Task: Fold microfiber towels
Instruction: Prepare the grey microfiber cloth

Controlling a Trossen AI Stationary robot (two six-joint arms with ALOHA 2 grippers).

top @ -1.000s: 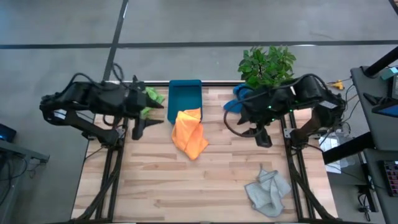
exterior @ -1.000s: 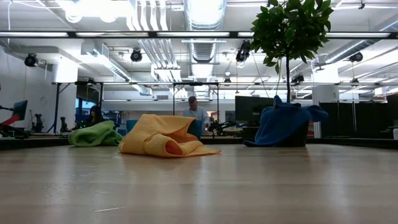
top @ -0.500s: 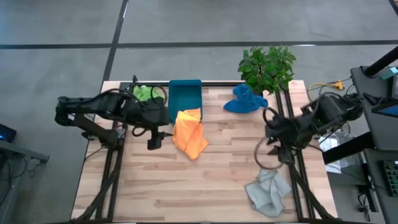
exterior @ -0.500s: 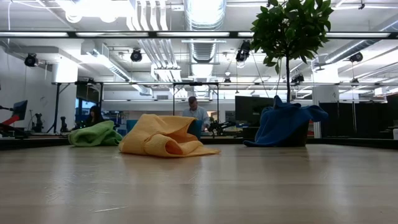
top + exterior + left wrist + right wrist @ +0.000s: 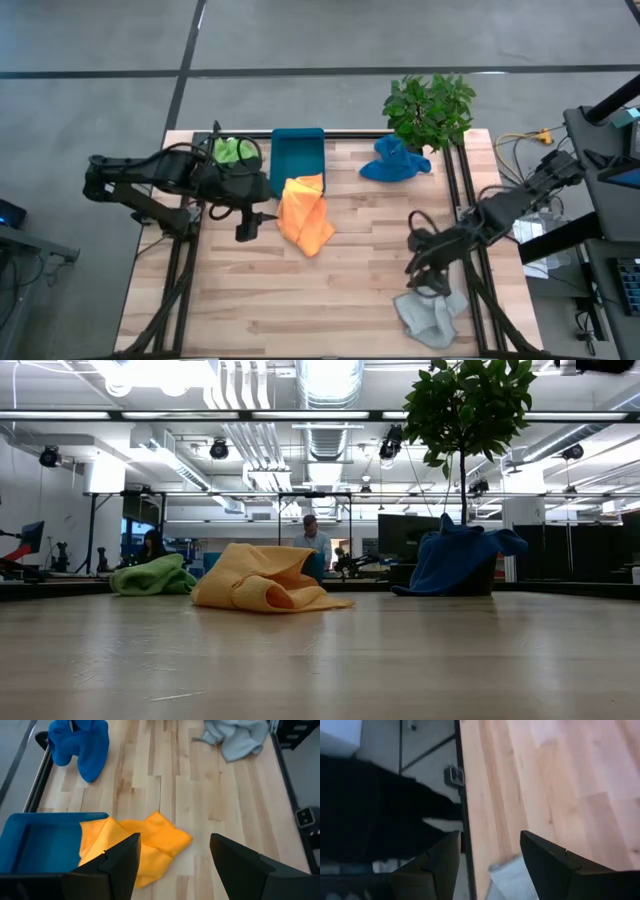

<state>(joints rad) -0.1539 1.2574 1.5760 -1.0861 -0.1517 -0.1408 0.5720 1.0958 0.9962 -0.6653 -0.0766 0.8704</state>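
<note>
An orange towel [image 5: 303, 212] lies crumpled in the table's middle, its far edge over the near rim of a teal tray [image 5: 297, 150]. A lime green towel [image 5: 232, 150] sits bunched at the far left and a blue towel [image 5: 393, 162] at the far right. A grey towel [image 5: 430, 310] lies crumpled at the near right. My left gripper [image 5: 246, 228] hovers open just left of the orange towel [image 5: 145, 842]. My right gripper [image 5: 426, 278] hangs open well above the grey towel's far edge [image 5: 512, 877].
A potted plant [image 5: 428, 105] stands at the far right corner behind the blue towel. Bare wood shows along the near left and middle of the table [image 5: 260, 300]. In the low view, people sit in the room beyond the table.
My right gripper has swung from beside the blue towel toward the table's near edge and downward, rolling as it went, and now hangs over the grey towel. My left gripper has dropped from beside the green towel toward the orange towel, then held still. No towel has moved.
</note>
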